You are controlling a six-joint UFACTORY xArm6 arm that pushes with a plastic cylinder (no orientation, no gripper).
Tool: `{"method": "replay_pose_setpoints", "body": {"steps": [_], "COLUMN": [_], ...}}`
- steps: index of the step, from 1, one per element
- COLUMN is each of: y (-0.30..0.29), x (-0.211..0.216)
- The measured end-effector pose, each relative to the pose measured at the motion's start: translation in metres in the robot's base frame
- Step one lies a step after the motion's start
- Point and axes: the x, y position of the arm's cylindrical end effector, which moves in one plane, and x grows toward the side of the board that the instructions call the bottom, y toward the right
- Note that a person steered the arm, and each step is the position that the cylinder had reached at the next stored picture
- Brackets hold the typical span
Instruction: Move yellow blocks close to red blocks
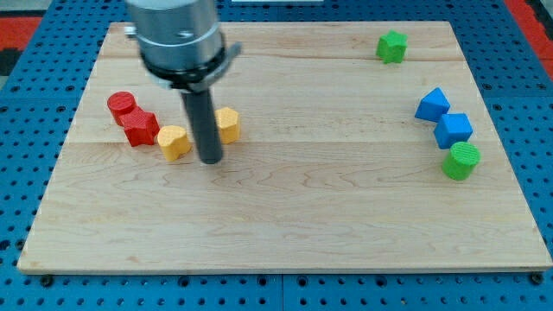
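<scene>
My arm comes down from the view's top, left of the middle. Only its last part shows: a wide, round, grey metal body, shiny and cut off by the top edge. Under it sits a darker ring with small bits sticking out at each side. From the ring a straight dark rod (200,121) hangs down, standing upright. My tip (210,161) is the rod's lower end, flat and round, and it sits down low at the bench top. The rest of the arm is out of the view.
</scene>
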Motion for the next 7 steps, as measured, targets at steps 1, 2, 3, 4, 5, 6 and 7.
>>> {"method": "replay_pose_setpoints", "body": {"steps": [1, 2, 3, 4, 5, 6, 7], "y": [0.028, 0.011, -0.019, -0.006, 0.035, 0.007, -0.044], "x": [-0.02, -0.043, -0.05, -0.043, 0.001, 0.033, 0.033]}}
